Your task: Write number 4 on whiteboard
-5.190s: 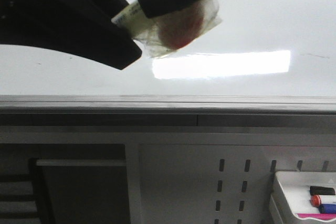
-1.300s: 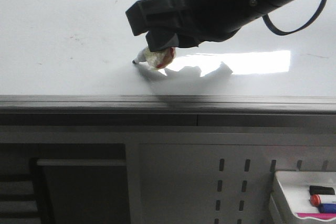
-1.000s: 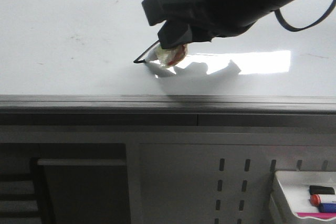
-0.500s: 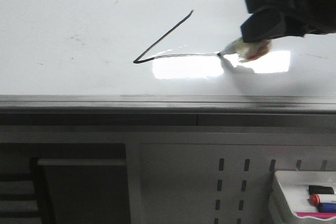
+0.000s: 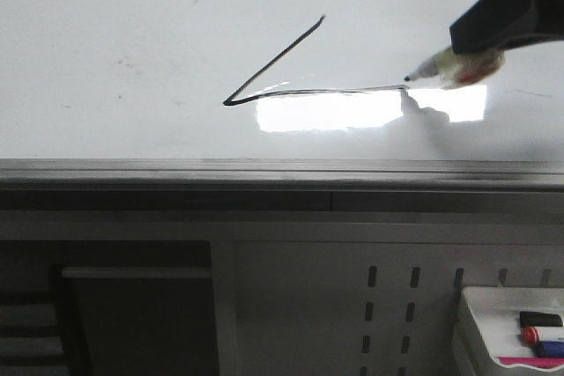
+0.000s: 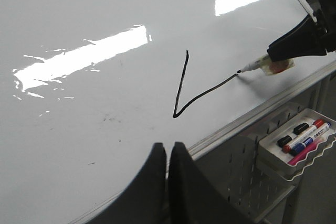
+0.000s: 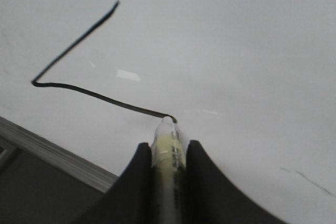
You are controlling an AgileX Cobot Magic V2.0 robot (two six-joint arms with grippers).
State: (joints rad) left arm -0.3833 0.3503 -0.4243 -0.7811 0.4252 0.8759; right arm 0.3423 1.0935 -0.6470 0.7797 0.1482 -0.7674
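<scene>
The whiteboard fills the upper half of the front view. Its surface is glossy white with small faint smudges, and a grey metal rail runs along its lower edge. In the middle of this view lies the number 4, only partly drawn: a thin black slanted stroke comes down to a sharp corner at the left, and a slightly wavy horizontal bar goes from there to the right, above a bright rectangular light reflection. No vertical stem is visible.

At the right end of the bar, the marker hovers just off the board with its dark tip. Its body looks pale yellow with a red patch. The right gripper appears only as a black block in the upper right corner of this view. The right wrist view shows more clearly that its two smooth black fingers are closed on the marker's barrel.

The left gripper shows only in the left wrist view, at the bottom centre, its two dark fingers pressed together and holding nothing. The same view shows the whole white tray with its markers, at the lower right; the front view shows only its corner.
</scene>
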